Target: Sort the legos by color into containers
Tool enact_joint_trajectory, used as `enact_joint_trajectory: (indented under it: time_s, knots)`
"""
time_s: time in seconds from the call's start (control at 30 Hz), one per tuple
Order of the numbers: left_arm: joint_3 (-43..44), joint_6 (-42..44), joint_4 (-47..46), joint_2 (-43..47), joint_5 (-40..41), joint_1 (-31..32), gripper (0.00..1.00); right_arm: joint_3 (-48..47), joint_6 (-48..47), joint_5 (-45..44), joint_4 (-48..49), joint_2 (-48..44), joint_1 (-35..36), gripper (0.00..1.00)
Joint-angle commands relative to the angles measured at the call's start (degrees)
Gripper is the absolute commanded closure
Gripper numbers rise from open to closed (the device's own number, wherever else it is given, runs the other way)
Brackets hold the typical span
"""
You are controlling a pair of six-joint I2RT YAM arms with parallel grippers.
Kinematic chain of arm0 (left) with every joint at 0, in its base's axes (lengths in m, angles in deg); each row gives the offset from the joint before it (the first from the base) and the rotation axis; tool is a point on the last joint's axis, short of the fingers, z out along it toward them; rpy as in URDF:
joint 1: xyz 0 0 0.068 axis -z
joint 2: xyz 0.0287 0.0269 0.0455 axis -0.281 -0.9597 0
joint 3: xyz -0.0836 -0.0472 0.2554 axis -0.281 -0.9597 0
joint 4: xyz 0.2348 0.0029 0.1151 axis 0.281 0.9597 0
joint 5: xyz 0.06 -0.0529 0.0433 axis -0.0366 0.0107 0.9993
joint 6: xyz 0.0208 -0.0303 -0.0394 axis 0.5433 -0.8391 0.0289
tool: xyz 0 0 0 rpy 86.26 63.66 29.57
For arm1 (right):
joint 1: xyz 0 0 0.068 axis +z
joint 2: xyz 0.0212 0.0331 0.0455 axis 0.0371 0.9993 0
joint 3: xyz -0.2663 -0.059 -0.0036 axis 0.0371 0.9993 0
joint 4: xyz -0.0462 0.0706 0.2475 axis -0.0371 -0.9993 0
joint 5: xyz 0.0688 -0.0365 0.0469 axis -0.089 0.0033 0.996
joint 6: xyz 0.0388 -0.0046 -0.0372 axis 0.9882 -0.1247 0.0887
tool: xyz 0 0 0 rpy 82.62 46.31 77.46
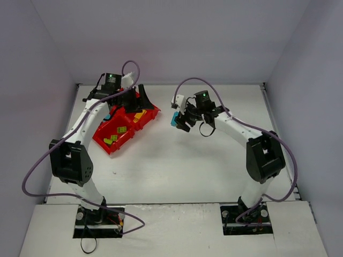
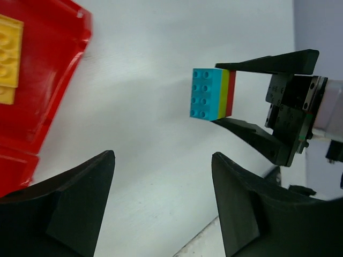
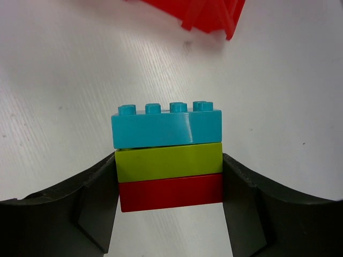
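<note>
This is a robotics lab test cell, not a home or a shop. I work on a bare white desk (image 1: pixel 177 166) boxed in by plain pale walls (image 1: pixel 171 37) that rise along its far, left and right edges, like a purpose-built enclosure. My left arm (image 1: pixel 80 128) and right arm (image 1: pixel 236 128) are bolted through black plates (image 1: pixel 99 222) at the desk's near edge. Purple cables (image 1: pixel 193 79) loop loosely off both arms, and a small green light (image 1: pixel 111 77) glows on each wrist. The props are a red tray (image 2: pixel 53 80) towards the far left corner and toy bricks (image 3: pixel 169 160), one stack clamped in my right gripper (image 3: pixel 170 176).
</note>
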Motion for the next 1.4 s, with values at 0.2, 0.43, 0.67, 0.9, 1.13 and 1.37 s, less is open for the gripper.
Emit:
enact_joint_trajectory:
  time_s: [0.2,0.43,0.67,0.9,1.13,1.37]
  knots:
    - [1.5,-4.3,-9.6,-0.3,-13.5,3.1,0.33,3.1,6.6,2.6,12.4,-9.0,1.7,1.00]
    - [1.8,-6.5,-11.6,-2.7,-13.7,6.0,0.33,3.9,7.7,4.0,14.0,-10.4,3.2,1.00]
    - [3.3,-7.2,-11.1,-5.4,-10.7,6.7,0.33,4.4,8.1,4.9,14.5,-11.2,3.3,1.00]
    - [4.5,-8.6,-11.7,-7.5,-11.9,7.4,0.36,4.6,8.1,5.4,14.6,-12.0,3.3,0.99]
    - [4.7,-12.2,-15.6,-8.8,-16.5,8.3,0.44,4.8,8.1,5.3,14.6,-12.0,3.4,0.99]
    - [4.5,-12.2,-16.4,-9.6,-19.4,8.4,0.73,5.4,7.8,5.0,14.6,-12.4,3.3,0.99]
